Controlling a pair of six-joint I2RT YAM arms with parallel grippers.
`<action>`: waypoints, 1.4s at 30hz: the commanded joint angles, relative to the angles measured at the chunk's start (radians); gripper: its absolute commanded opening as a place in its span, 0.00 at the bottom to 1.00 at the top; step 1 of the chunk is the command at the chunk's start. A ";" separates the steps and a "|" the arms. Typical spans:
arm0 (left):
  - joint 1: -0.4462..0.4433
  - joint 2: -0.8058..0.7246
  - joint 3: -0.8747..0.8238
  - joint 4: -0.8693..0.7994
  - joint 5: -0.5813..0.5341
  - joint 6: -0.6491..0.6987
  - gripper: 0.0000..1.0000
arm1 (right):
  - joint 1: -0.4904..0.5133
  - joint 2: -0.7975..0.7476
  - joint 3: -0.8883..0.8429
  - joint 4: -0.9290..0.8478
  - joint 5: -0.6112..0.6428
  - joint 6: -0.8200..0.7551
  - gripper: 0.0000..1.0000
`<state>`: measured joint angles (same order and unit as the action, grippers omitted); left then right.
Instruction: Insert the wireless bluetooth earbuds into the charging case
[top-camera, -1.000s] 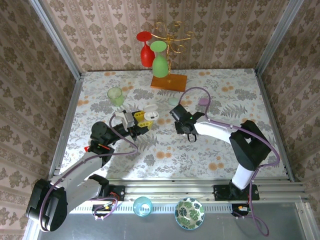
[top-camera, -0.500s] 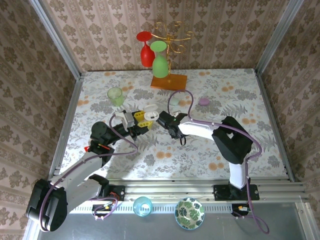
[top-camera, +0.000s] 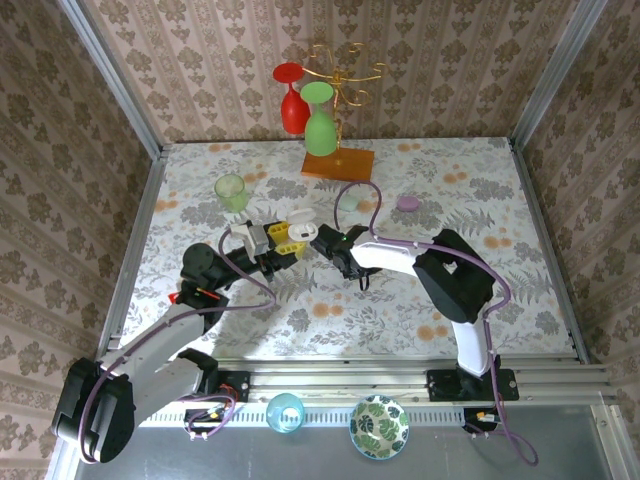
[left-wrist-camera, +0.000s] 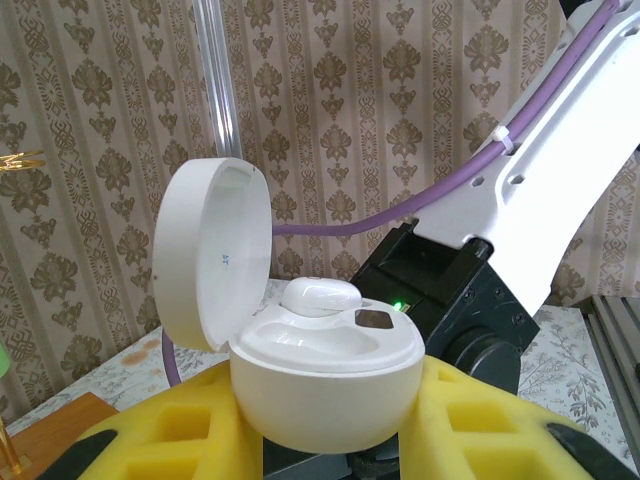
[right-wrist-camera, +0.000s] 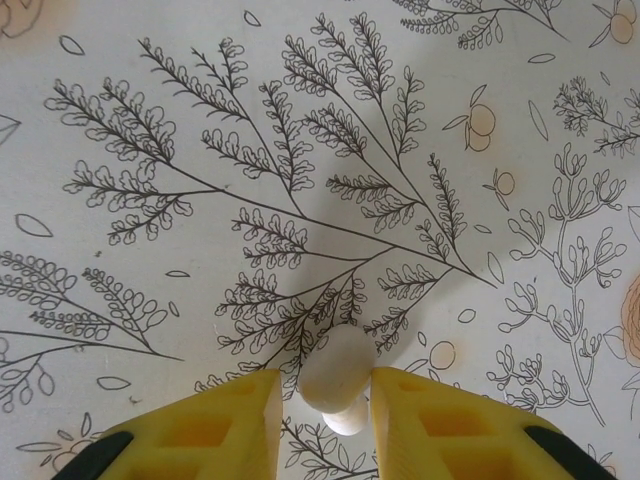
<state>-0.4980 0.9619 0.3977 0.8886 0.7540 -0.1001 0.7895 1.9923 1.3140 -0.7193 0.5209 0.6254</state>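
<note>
on the flowered table (top-camera: 450, 190), the top view places the two arms nose to nose at mid-table. the left gripper (top-camera: 283, 243) is clamped on the open charging case (top-camera: 303, 231). the right gripper (top-camera: 326, 243) sits just beside it, so the case lies to that claw's left and a little farther from the bases.

the left wrist view adds what the top view cannot resolve. the case is nested upright between the yellow pads, its lid (left-wrist-camera: 212, 255) is thrown back on the side away from the right arm, one seated earbud (left-wrist-camera: 320, 294) is in place, and an empty well (left-wrist-camera: 325, 338) faces up.

the right wrist view alone gives the loose earbud (right-wrist-camera: 337, 372). it sits between the claw's yellow pads over the tabletop, its long axis running along the fingers, so they close across its narrow width. the jaws stand narrow around it, but whether they truly pinch it, or whether it is lifted off the table, cannot be told.

the coming move likely turns on carrying that bud leftward over the empty well.
</note>
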 joint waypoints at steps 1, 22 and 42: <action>-0.008 -0.017 0.021 0.010 -0.004 0.020 0.27 | 0.001 0.026 0.027 -0.039 0.045 0.018 0.28; -0.009 0.028 0.020 0.064 -0.010 0.016 0.27 | -0.014 -0.282 -0.128 0.165 -0.063 -0.082 0.18; -0.005 0.137 0.026 0.130 -0.023 0.080 0.26 | -0.118 -0.741 -0.223 0.362 -0.675 0.000 0.20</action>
<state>-0.5034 1.0855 0.3981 0.9592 0.7376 -0.0681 0.6720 1.2869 1.0973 -0.4057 -0.0334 0.5991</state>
